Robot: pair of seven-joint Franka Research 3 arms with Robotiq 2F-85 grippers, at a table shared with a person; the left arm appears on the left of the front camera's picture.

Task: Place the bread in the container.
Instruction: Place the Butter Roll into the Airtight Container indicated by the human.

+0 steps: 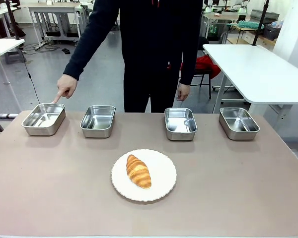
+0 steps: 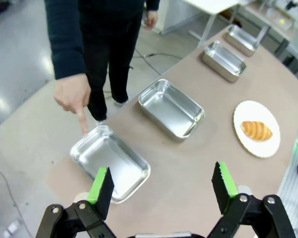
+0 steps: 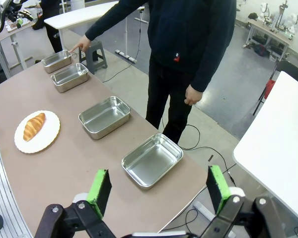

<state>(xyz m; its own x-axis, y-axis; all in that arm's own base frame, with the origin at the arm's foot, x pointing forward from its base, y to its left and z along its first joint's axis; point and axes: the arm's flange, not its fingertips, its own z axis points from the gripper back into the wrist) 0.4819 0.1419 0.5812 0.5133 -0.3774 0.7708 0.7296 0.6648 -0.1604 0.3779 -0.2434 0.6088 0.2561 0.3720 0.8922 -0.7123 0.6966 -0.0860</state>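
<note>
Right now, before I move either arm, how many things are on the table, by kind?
Steel pans: 4
White plate: 1
Croissant: 1
Total: 6

The left tool (image 2: 162, 184) was black. Its two fingers (image 2: 233, 214) were built from jointed links with round silver screws (image 2: 82, 205) at the pivots, and each ended in a black wedge-shaped tip faced with a bright green pad (image 2: 100, 182). The right tool (image 3: 158, 187) was of the same make, with black links, silver screws (image 3: 233, 199) and green pads (image 3: 217, 182). The person (image 1: 159, 29) wore a dark navy long-sleeved top (image 3: 198, 34) whose sleeves (image 1: 89, 39) reached the wrists. It had a small red mark (image 3: 176, 57) on the front, and the trousers (image 1: 144, 89) were dark.
</note>
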